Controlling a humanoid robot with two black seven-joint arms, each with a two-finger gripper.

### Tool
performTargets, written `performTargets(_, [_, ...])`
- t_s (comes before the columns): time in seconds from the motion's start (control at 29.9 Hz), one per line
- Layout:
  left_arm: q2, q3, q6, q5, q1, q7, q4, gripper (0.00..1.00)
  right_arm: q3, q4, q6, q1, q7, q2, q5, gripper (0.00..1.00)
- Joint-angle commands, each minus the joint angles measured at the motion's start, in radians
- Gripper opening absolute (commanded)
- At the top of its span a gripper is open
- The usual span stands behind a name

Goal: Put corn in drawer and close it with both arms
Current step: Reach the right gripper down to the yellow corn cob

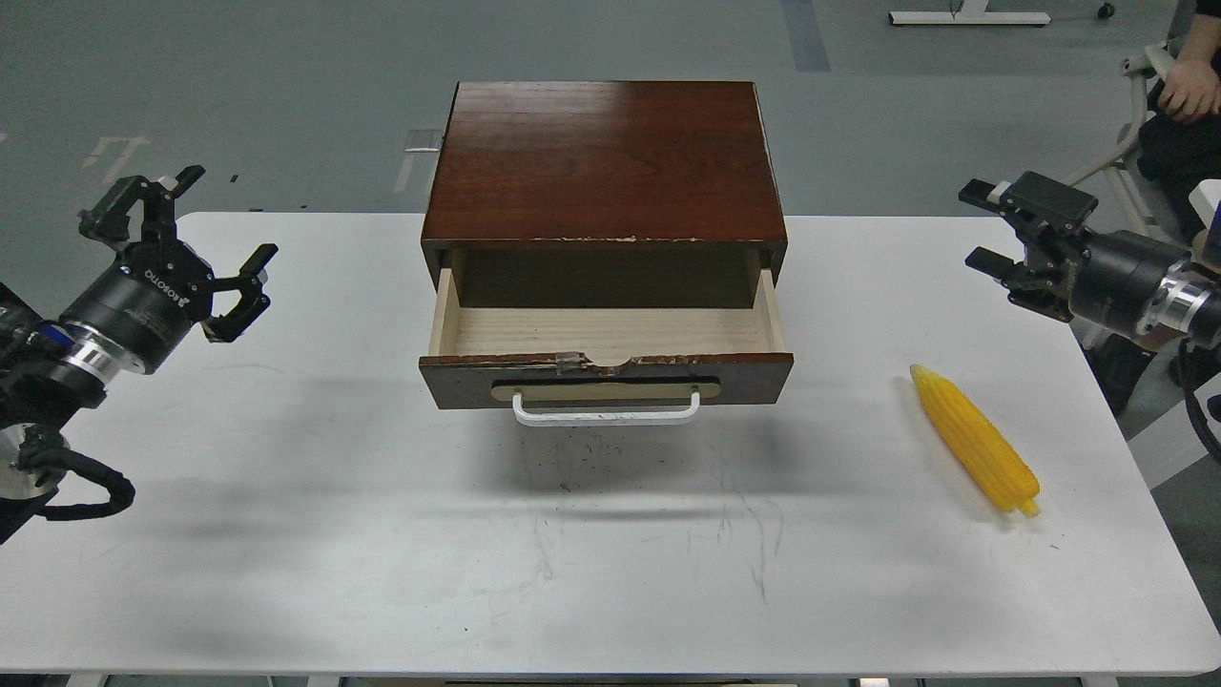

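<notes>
- At the middle of the white surface (286, 534): dark wooden cabinet (606, 162) with its drawer (607, 378) pulled out toward the viewer, pale wood interior showing and nothing inside.
- On the drawer front: tan oblong plate and white bar handle (607, 411); chipped top edge with a shallow notch at its centre.
- To the right of the drawer, well apart from it: corn (975, 440), lying flat on the surface, pointed tip toward the far side, blunt end toward the near right edge, angled diagonally.
- At the left edge: left hand (181, 243), raised above the surface, fingers spread wide, holding nothing, "ROBOTIQ" lettering visible on the body.
- At the right edge: right hand (983, 226), hovering beyond and above the corn, pointing left toward the cabinet, fingers parted with a clear gap, gripping nothing.
- Both hands well apart from drawer and corn alike.
- In the top right corner, off the surface: part of a seated person (1188, 91), one hand resting on a knee.
- Beyond the surface: grey floor (238, 86).
</notes>
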Motion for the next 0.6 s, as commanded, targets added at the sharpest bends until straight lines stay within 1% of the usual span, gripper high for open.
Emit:
performTargets(0.0, [0.000, 0.001, 0.000, 0.000, 0.005, -0.005, -0.012, 0.99, -0.017, 0.053, 0.000, 0.039, 0.000, -0.035, -0.223, 1.00])
performTargets(0.07, [0.000, 0.001, 0.000, 0.000, 0.003, -0.005, -0.012, 0.99, -0.038, 0.057, 0.000, 0.059, 0.000, -0.038, -0.285, 1.00])
performTargets(0.13, [-0.002, -0.001, 0.000, 0.000, 0.003, -0.005, -0.014, 0.99, -0.101, 0.057, 0.000, 0.101, 0.000, -0.040, -0.378, 1.00])
performTargets(0.23, [-0.005, -0.001, 0.000, 0.002, 0.003, -0.005, -0.027, 0.99, -0.188, 0.057, 0.000, 0.140, 0.000, -0.037, -0.453, 1.00])
performTargets(0.27, [-0.005, -0.001, 0.000, 0.001, 0.003, -0.005, -0.033, 0.99, -0.208, 0.057, -0.012, 0.149, 0.000, -0.035, -0.470, 1.00])
performTargets(0.43, [-0.003, -0.001, 0.000, 0.002, 0.005, -0.005, -0.046, 0.99, -0.362, 0.054, -0.148, 0.181, 0.000, -0.015, -0.610, 1.00])
performTargets(0.57, [-0.003, -0.001, 0.000, 0.002, 0.005, -0.005, -0.046, 0.99, -0.386, 0.048, -0.173, 0.177, 0.000, -0.007, -0.674, 1.00])
